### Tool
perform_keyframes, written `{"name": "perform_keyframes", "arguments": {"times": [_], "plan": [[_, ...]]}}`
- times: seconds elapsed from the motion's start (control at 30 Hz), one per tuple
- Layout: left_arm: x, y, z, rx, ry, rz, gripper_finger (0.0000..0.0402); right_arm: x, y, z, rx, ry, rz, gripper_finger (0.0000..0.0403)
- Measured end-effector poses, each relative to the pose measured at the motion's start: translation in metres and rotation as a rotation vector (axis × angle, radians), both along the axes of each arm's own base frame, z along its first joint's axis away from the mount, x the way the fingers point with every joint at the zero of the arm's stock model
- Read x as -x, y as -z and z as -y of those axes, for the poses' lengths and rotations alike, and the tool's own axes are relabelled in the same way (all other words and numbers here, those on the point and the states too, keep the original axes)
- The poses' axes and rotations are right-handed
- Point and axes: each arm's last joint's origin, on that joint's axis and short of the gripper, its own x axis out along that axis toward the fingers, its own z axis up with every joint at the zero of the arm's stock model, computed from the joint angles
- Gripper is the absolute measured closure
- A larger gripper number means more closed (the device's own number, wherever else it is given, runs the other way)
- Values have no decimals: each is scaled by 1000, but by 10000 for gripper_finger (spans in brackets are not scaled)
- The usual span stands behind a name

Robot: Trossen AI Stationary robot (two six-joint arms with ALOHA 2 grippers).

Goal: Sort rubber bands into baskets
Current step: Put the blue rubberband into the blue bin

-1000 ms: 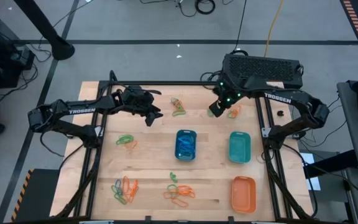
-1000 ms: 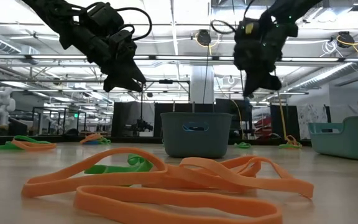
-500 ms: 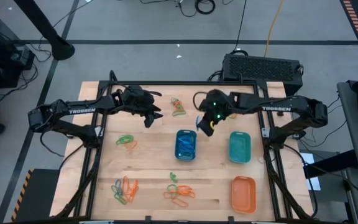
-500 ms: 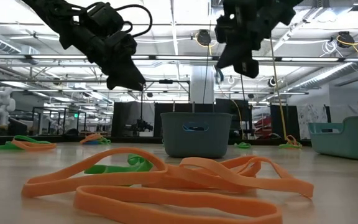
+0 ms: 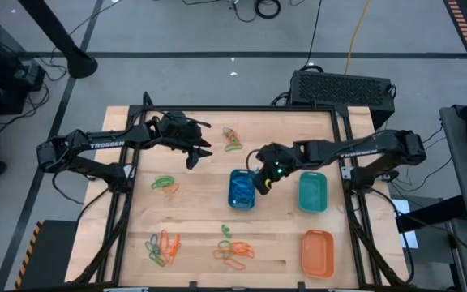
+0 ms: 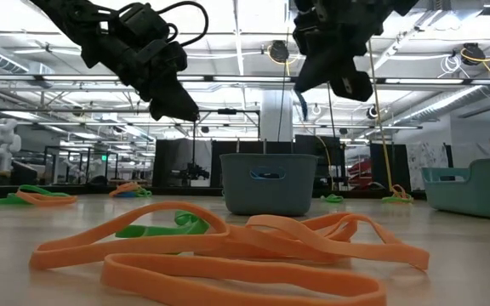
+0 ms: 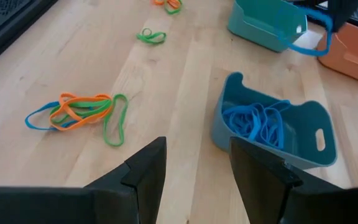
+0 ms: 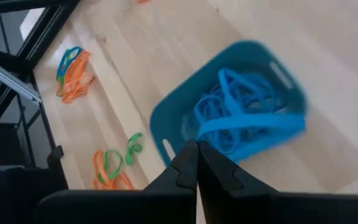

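right gripper (image 5: 263,183): fingers pinched on a blue rubber band (image 8: 253,130), over blue basket (image 5: 242,188) mid-surface | left gripper (image 5: 191,156): fingers parted, empty, raised near back-left

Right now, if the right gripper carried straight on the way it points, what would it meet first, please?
Most likely the blue basket: the right gripper, shut on a blue rubber band, points down at it. Depth is unclear, but nothing else shows between them.
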Motion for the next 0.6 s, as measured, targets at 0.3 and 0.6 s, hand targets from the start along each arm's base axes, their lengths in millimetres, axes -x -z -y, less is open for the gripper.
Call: {"name": "perform_keyframes", "arguments": {"times": [0.3,0.6], "plan": [[-1,0,4,3,19,0,220,-27,34,-13,-62,36,-33,402],[-2,0,6,-35,55,1,220,-41,54,-5,-80,76,-48,402]]}}
